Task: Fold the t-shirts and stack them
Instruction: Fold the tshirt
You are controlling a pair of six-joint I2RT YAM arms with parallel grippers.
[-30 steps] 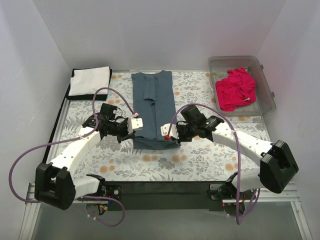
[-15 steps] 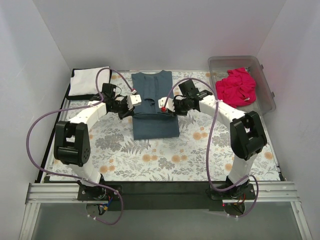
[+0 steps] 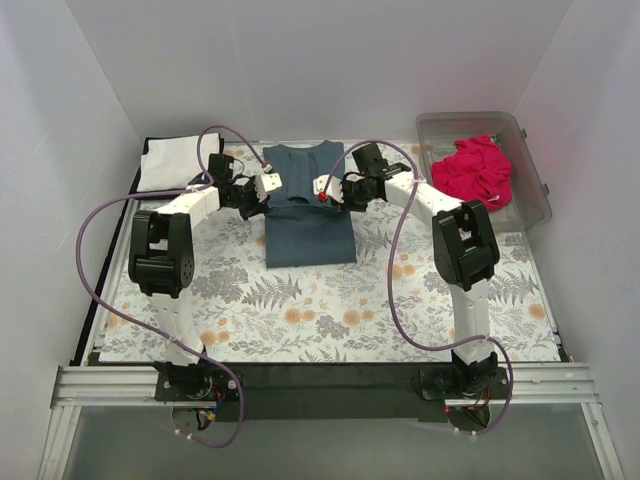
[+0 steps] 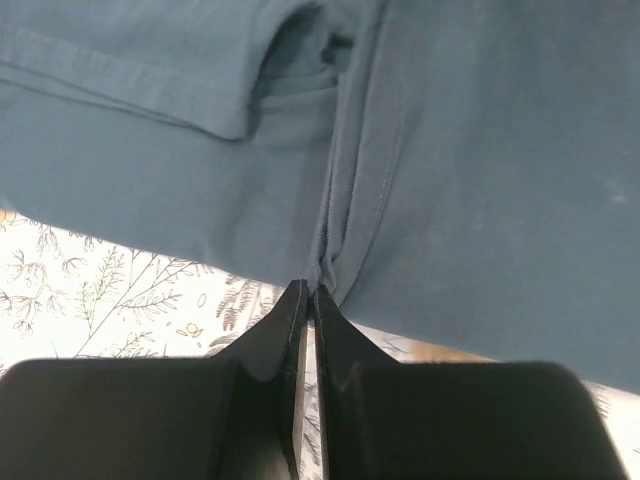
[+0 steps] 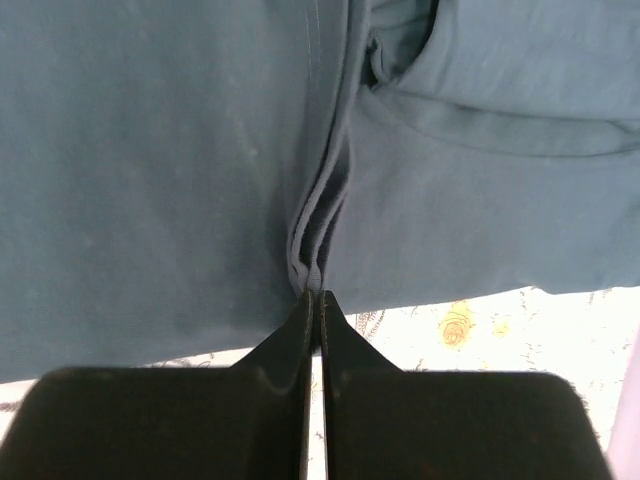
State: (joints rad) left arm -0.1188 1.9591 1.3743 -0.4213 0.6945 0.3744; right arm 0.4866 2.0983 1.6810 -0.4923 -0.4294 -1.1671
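Note:
The slate-blue t-shirt lies in the middle of the table, its lower part doubled back towards the collar. My left gripper is shut on its left folded edge, with bunched hem between the jaws in the left wrist view. My right gripper is shut on the right edge, with the hem layers pinched in the right wrist view. The folded white t-shirt sits at the back left; the black one under it is mostly hidden by the white one. The magenta-pink t-shirt lies crumpled in the bin.
The clear plastic bin stands at the back right. The floral cloth covers the table. White walls close in the back and both sides. Purple cables loop above both arms.
Both grippers have moved from the near middle towards the back, carrying the blue shirt's lower hem with them. The shirt is folded over itself and looks shorter.

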